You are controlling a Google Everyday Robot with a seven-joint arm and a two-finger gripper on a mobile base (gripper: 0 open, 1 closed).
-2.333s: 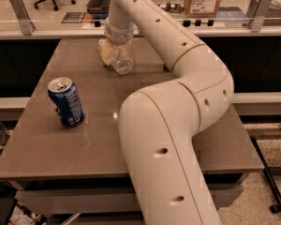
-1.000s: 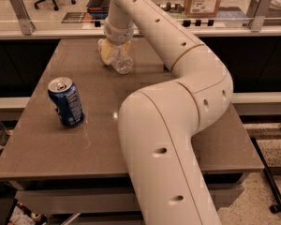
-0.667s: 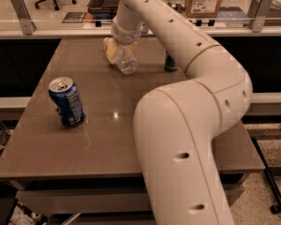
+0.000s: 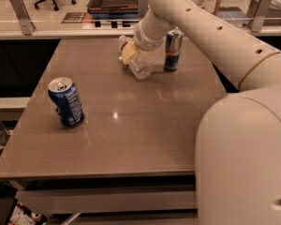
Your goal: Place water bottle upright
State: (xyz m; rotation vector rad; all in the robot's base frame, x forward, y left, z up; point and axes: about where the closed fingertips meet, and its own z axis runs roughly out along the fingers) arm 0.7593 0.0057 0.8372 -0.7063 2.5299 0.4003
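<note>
The water bottle (image 4: 139, 65), clear with a pale label and a white cap, is tilted at the far middle of the table (image 4: 131, 135), cap pointing up and to the left. My gripper (image 4: 136, 46) comes down from the upper right and is shut on the bottle around its label; the white wrist hides most of the grip. The bottle's clear base is low over the tabletop; I cannot tell whether it touches.
A slim blue-and-silver energy drink can (image 4: 173, 49) stands upright just right of the bottle. A blue soda can (image 4: 65, 102) stands at the left of the table. My large white arm (image 4: 243, 139) covers the right side. A counter with a tray runs behind the table.
The gripper and the bottle have moved to the right together. The arm has swung right, uncovering the energy drink can. The soda can has not moved.
</note>
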